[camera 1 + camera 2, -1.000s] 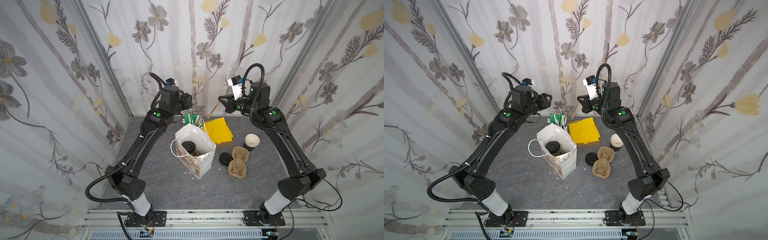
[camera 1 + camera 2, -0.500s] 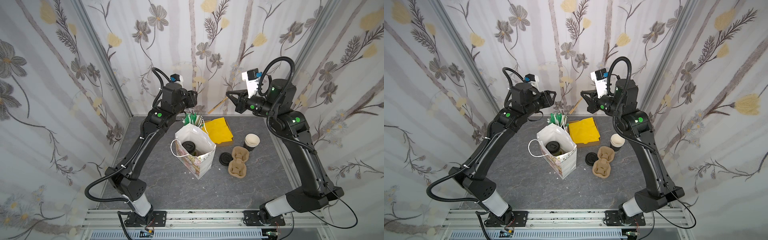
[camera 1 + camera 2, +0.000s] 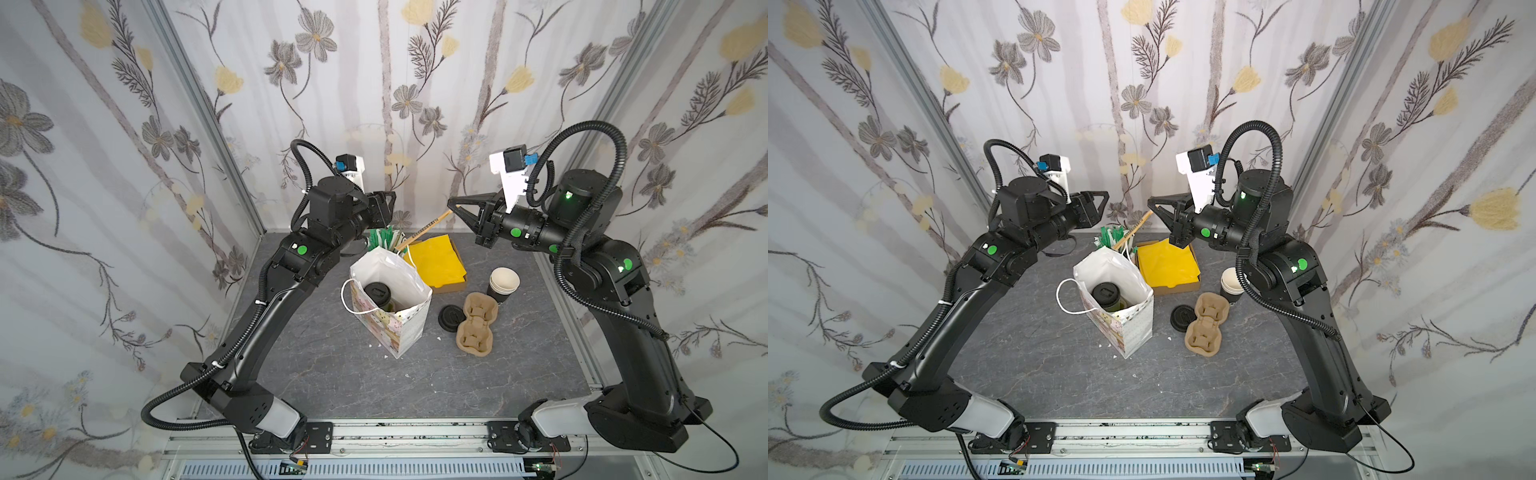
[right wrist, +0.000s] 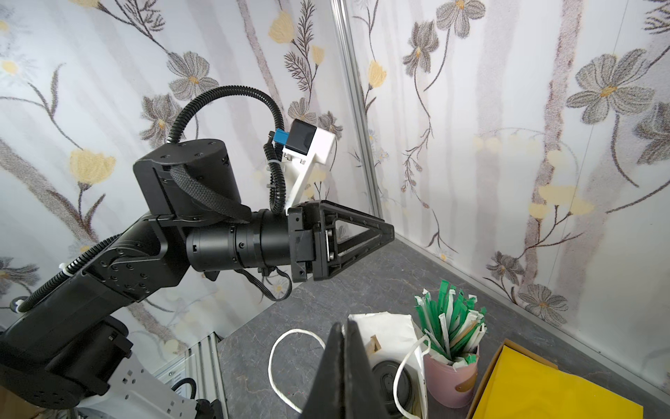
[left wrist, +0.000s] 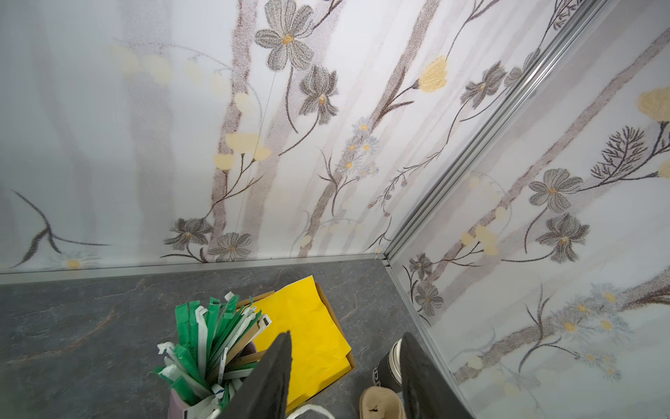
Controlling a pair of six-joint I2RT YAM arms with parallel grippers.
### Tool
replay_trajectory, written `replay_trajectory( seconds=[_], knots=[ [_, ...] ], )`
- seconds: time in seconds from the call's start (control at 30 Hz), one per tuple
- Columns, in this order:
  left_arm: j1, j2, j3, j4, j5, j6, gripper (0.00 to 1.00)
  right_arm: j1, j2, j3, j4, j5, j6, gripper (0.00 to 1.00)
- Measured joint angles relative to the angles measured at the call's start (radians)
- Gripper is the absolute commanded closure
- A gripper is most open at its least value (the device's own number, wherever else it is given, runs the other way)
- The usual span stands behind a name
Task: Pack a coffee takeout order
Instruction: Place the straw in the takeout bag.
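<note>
A white paper bag (image 3: 409, 328) stands open mid-table, and a green cup with a black lid (image 3: 377, 292) sits inside it. My right gripper (image 3: 451, 204) hangs near the back wall, shut on a thin tan stick (image 3: 424, 230) that slants down toward the bag's back rim. In the right wrist view a short tan piece of the stick (image 4: 373, 342) shows beside the shut fingers (image 4: 348, 362). My left gripper (image 3: 390, 203) is open and empty, above the straw cup. Folded yellow napkins (image 3: 434, 262) lie in a cardboard box behind the bag.
A pink cup of green and white wrapped straws (image 3: 384, 240) stands behind the bag. To the bag's right are a stack of lidless black cups (image 3: 503, 282), a tan pulp carrier (image 3: 476, 330) and a loose black lid (image 3: 450, 318). Walls close in the back and both sides.
My right arm's elbow has swung up and out to the right, and its gripper has stayed near the back wall with the stick. The left gripper has shifted slightly right.
</note>
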Motion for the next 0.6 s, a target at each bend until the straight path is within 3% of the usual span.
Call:
replay_trajectory(
  seconds=[0.6],
  knots=[
    [0.0,-0.27,-0.275,0.011,0.002,0.087,0.52,0.033,0.004,0.01,-0.117,0.034,0.025,1.0]
  ],
)
